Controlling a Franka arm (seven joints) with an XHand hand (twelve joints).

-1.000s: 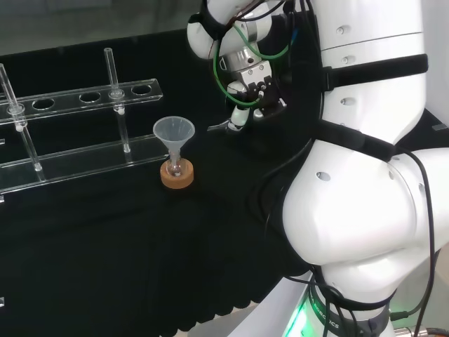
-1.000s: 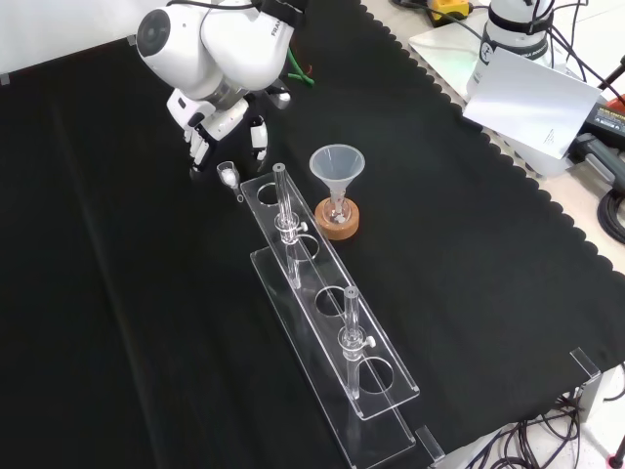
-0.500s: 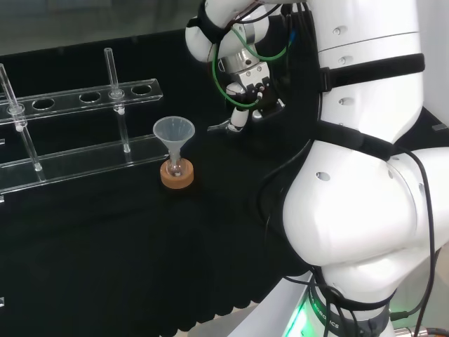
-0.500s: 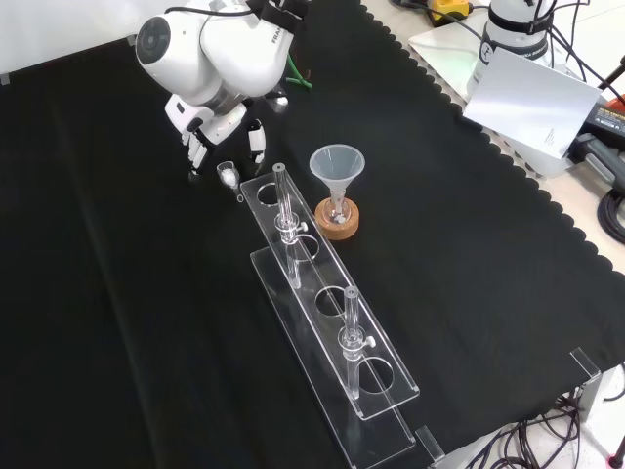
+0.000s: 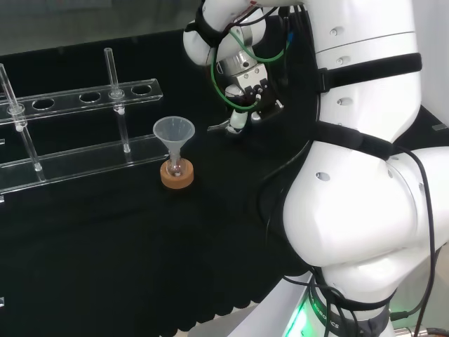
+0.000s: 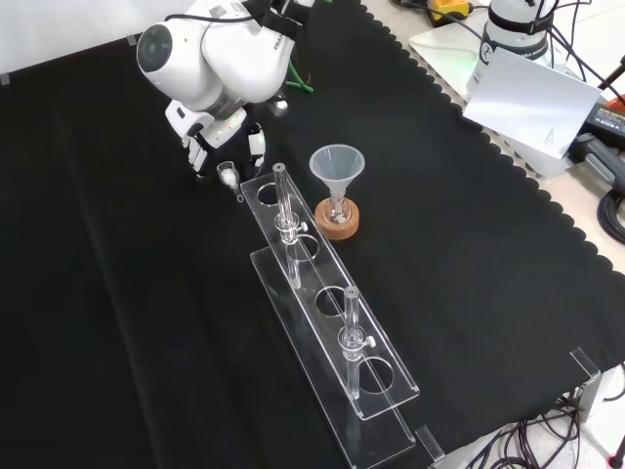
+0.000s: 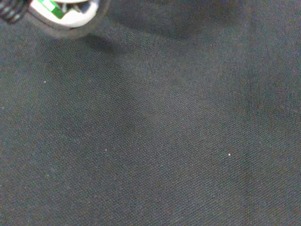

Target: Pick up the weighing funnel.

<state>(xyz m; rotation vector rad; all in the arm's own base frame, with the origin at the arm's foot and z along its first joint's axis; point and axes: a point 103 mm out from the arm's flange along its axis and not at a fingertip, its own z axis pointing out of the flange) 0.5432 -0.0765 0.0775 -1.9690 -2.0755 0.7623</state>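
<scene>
The robot hand [image 6: 217, 125] hangs over the upper left of the front view, just under the arm's white link. Its fingers [image 6: 198, 152] point down at the black cloth of the counter [image 6: 117, 293] and are spread apart from the thumb, with nothing pinched between them. The weighing funnel [image 6: 229, 174] lies on the cloth right below the fingertips, beside the near end of the clear rack [image 6: 322, 293]; I cannot tell whether a fingertip touches it. In the head view it shows as a faint clear piece [image 5: 219, 128] left of the hand. The big funnel [image 6: 337, 164] stands at centre in its flask on a cork ring [image 6: 338, 221].
</scene>
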